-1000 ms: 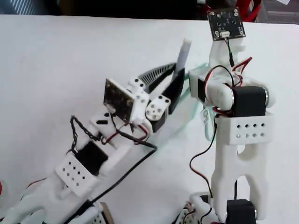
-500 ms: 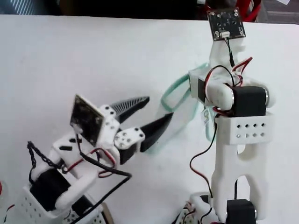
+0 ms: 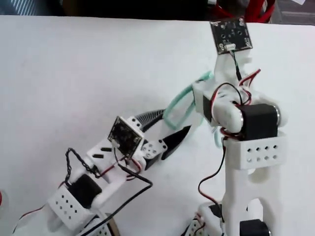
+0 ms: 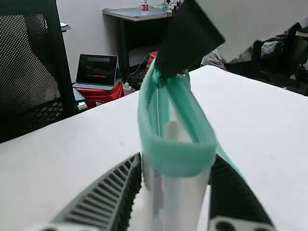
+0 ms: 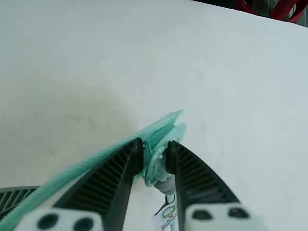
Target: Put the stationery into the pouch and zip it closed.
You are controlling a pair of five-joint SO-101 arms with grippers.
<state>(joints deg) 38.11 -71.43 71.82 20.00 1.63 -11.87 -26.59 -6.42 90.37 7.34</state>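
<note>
Straddling the near end of the pouch (image 4: 175, 154), the left gripper (image 3: 174, 121) stands wide. Its ribbed black finger lies along one side and its smooth black finger along the other; whether either one presses on the plastic cannot be told. The pouch lies straight ahead of this claw, its long axis running away from it, up off the white table (image 3: 74, 64), towards the right arm. The body is clear, soft film edged by a mint-green woven zipper band. The band gapes in a narrow loop, so the mouth reads as open. A pale stick of stationery (image 4: 172, 132) stands inside, aligned with that axis. At the far end, the right gripper (image 5: 154, 144) is pinched narrow on the pointed tip of the band, where a small mint tab, possibly the zipper pull, sits between its ribbed fingers. The closing step probably turns on this layout: the zip must travel along the line joining the two claws. The right arm is nearer the tab, and the left is placed to anchor the opposite end.
</note>
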